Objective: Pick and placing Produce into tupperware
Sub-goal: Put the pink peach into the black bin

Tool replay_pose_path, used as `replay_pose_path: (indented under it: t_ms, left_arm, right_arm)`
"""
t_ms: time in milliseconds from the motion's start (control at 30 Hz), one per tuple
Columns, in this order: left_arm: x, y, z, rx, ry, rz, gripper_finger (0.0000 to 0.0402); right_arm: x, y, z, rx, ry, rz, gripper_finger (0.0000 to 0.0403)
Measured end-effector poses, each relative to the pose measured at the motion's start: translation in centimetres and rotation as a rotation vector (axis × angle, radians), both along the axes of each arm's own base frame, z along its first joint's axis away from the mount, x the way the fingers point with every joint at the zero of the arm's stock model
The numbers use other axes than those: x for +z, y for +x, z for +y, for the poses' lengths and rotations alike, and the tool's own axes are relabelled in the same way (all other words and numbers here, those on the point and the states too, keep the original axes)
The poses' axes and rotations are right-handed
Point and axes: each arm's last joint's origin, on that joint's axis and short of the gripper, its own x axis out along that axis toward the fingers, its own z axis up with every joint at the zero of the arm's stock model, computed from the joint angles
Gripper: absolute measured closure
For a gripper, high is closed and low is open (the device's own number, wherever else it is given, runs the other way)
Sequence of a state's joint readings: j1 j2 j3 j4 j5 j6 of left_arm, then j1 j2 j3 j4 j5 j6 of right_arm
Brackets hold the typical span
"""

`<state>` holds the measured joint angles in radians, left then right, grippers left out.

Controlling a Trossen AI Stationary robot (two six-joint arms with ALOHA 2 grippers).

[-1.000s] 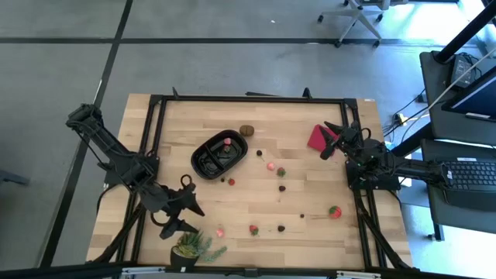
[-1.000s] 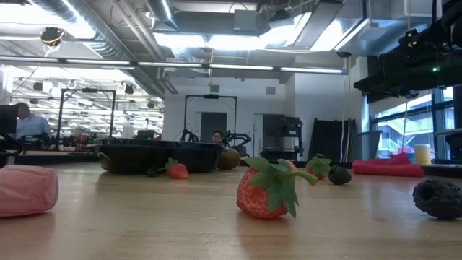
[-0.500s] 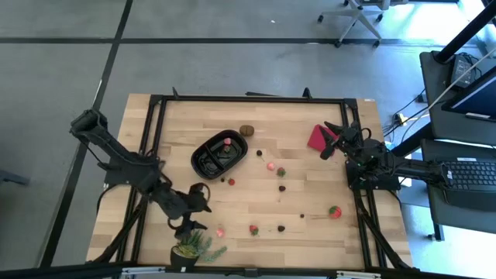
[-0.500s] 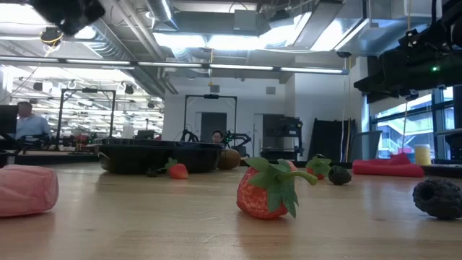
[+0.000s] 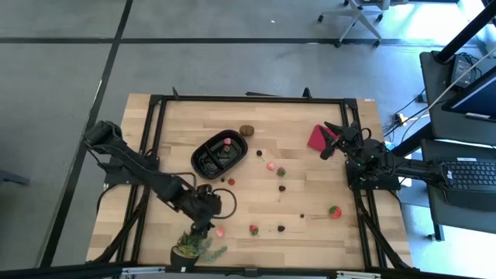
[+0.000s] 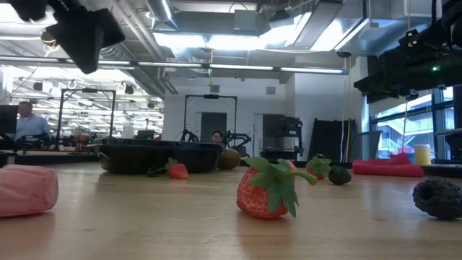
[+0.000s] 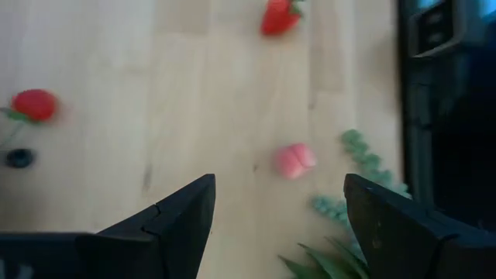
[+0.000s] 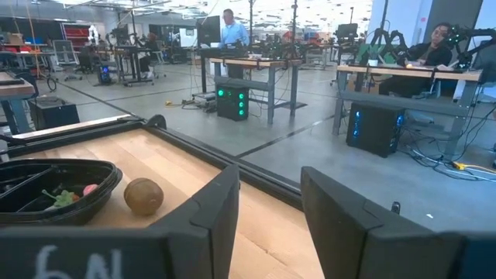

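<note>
We see our left gripper (image 5: 208, 219), fingers spread wide & holding nothing, hanging above the table's near edge. The pink fruit piece (image 7: 294, 160) sits just ahead of it, lined up w/ the gap between the 2 fingers, touching neither; in the high view it lies just beside the gripper on the side toward the table's middle. It looks stubby, so no clear long axis. Left arm is far nearer than right, so we judge this pick is ours on the left.

The green spiky plant (image 5: 195, 246) stands just beside the pink piece, at the near edge; its leaves (image 7: 364, 159) reach in close to 1 finger & could snag a descent.

Farther out: a strawberry (image 5: 253, 229), a dark berry (image 5: 280, 229), more red pieces mid-table. The black tupperware (image 5: 203, 163) lies toward the far side, slightly left of centre, w/ a red piece inside, a brown round piece (image 5: 246, 130) just beyond it.

Right gripper (image 5: 332, 139) waits at the far right by a red flat square (image 5: 316, 138), fingers partly apart, empty
</note>
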<state>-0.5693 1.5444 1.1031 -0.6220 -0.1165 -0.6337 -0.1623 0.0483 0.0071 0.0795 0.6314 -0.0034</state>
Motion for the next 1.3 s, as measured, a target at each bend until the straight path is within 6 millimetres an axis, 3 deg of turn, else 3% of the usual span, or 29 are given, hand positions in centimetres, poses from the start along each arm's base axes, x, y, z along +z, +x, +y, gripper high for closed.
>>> replay_pose_path:
  t_ms: [567, 833, 1300]
  left_arm:
    - [-3.9, 4.6, -4.1, 0.022, 0.133, 0.198, 0.0128]
    - [-5.4, 5.4, -6.1, 0.018, 0.156, 0.243, 0.0128]
    - [-7.4, 5.5, -6.5, 0.057, 0.161, 0.305, 0.0128]
  right_arm:
    - [0.0, 0.0, 0.0, 0.004, -0.003, 0.006, 0.026]
    - [0.0, 0.0, 0.0, 0.004, -0.001, 0.004, 0.026]
    - [0.0, 0.0, 0.0, 0.005, 0.0, 0.003, 0.026]
